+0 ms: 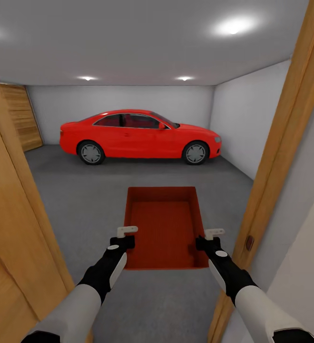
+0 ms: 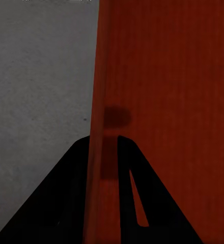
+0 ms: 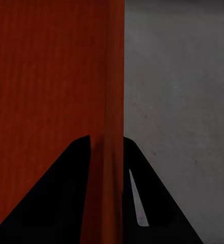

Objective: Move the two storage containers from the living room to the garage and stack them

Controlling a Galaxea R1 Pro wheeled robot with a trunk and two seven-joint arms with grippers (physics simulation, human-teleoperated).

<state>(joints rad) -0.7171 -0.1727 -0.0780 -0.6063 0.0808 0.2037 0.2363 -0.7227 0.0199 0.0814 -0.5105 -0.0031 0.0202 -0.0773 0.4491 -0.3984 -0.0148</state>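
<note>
We have one storage container [image 1: 165, 228] slung between our two hands, the left hand [image 1: 124, 234] on its left long wall near the rear corner and the right hand [image 1: 211, 237] on the right long wall just across from it, so the bin reaches forward from both hands, open top up and level. Its long axis runs straight away from us toward the red car [image 1: 140, 136], the near short wall just behind the hands and the far short wall well ahead of them. At the left wrist, the dark fingers [image 2: 71, 203] straddle the orange-red wall [image 2: 94, 152], one inside the bin and one outside, pinched tight on it. The right wrist shows the same: fingers [image 3: 66, 198] on either side of the wall [image 3: 109, 152], clamped on it. Beneath the bin and both hands we see the grey garage floor [image 1: 81, 205], with a wooden door frame [image 1: 280, 143] just beside the right hand.
</note>
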